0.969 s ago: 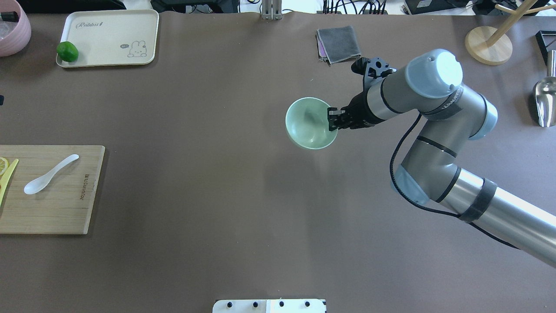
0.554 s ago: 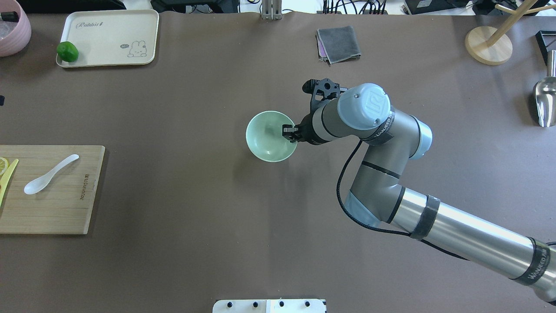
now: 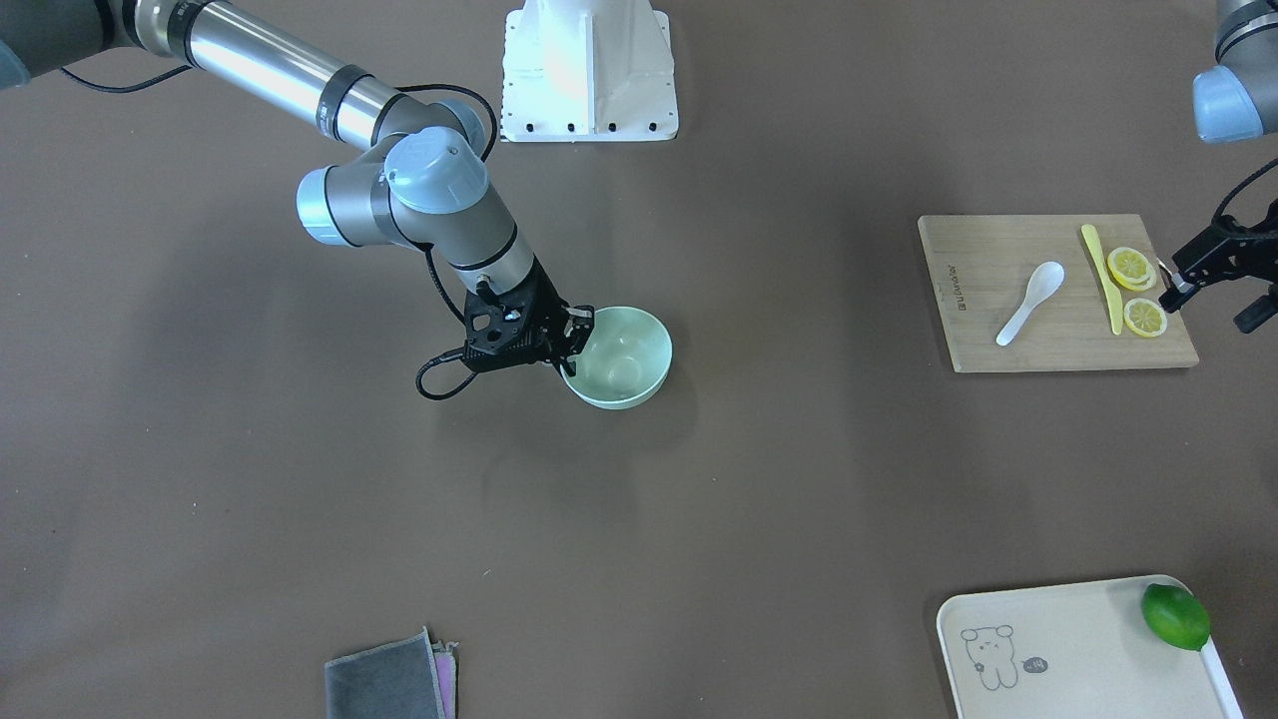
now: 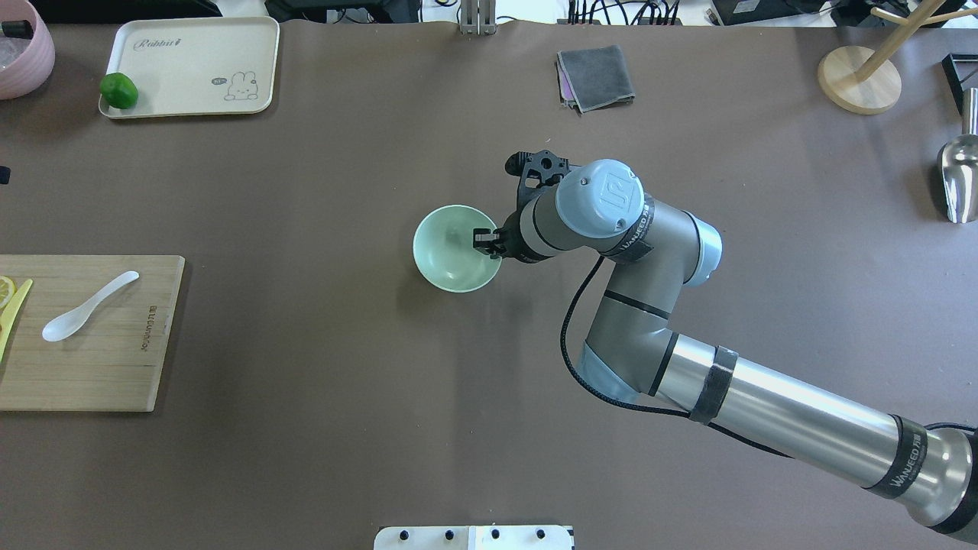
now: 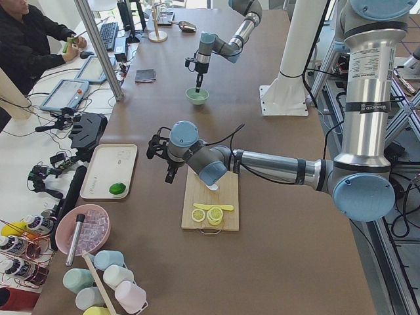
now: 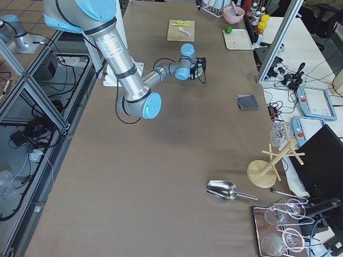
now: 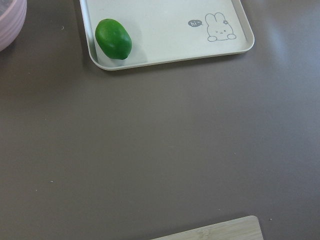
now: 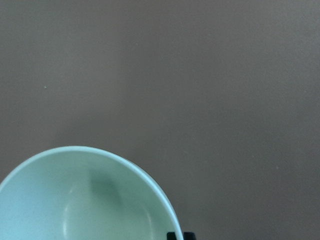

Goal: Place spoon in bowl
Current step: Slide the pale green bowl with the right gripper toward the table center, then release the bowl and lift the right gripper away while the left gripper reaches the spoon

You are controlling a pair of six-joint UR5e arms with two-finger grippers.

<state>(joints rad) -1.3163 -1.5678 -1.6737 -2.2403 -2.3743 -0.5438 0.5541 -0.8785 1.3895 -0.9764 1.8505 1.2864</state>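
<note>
The spoon (image 4: 89,305) is lying untouched on the wooden cutting board (image 4: 114,359) at the left end of the tabletop (image 4: 306,191), beside a yellow knife (image 3: 1101,280) and lemon slices (image 3: 1131,267). It is lying well apart from the bowl (image 4: 447,256), which is showing an empty inside near the tabletop's middle. The right gripper (image 4: 484,239) is pinching the bowl's rim, one of its fingers inside the wall and one outside; whether the bowl is resting on the tabletop or hanging just clear of it I cannot tell. The left gripper (image 3: 1206,311) is hovering just off the board's lemon end, its fingers appearing spread and holding nothing. I am therefore judging the task as barely begun. Only the bowl is being handled, while grasping the spoon, carrying it across and releasing it inside the bowl are all remaining. As for writing, I am reading "Rabbit" in script on the cream tray (image 4: 191,57) that is carrying a lime (image 4: 118,90), and "hi~" in a speech bubble beside its rabbit drawing in the left wrist view. A "UR" mark is showing on the right arm's joint cap (image 4: 603,197), and the arm's dark bands appear to be reading "WANJEED". The lettering burnt into the board's edge is proving too small for me to read.
</note>
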